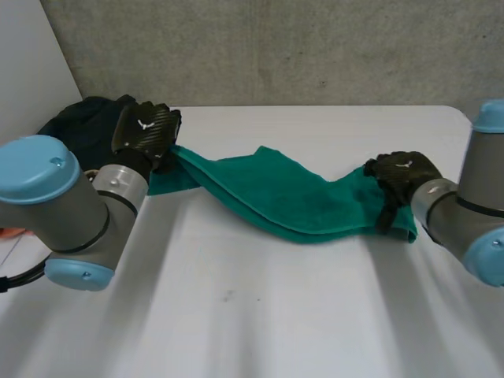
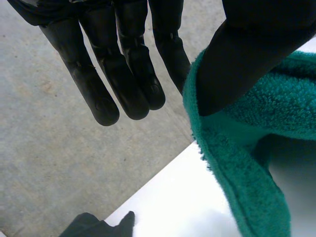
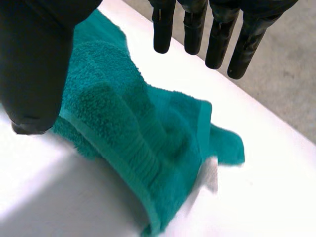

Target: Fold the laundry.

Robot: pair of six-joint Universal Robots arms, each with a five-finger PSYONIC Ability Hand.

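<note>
My left hand [image 1: 146,130] is at the far left end of the teal terry towel [image 1: 291,197]. Its fingers [image 2: 113,74] are straight and spread, with the towel's thick hemmed edge against my thumb. My right hand [image 1: 402,175] is at the towel's right end, fingers straight and apart above the looped pile, gripping nothing. The towel lies as a twisted, rumpled band across the smooth white desk [image 1: 260,315]. A dark crumpled garment [image 1: 79,122] sits at the far left.

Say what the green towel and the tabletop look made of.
Towel: looks like cotton terry, matte, with a fuzzy looped pile and a flat woven band by the hem. Table: white, smooth, faint sheen; laminate or painted board, cannot tell which.
</note>
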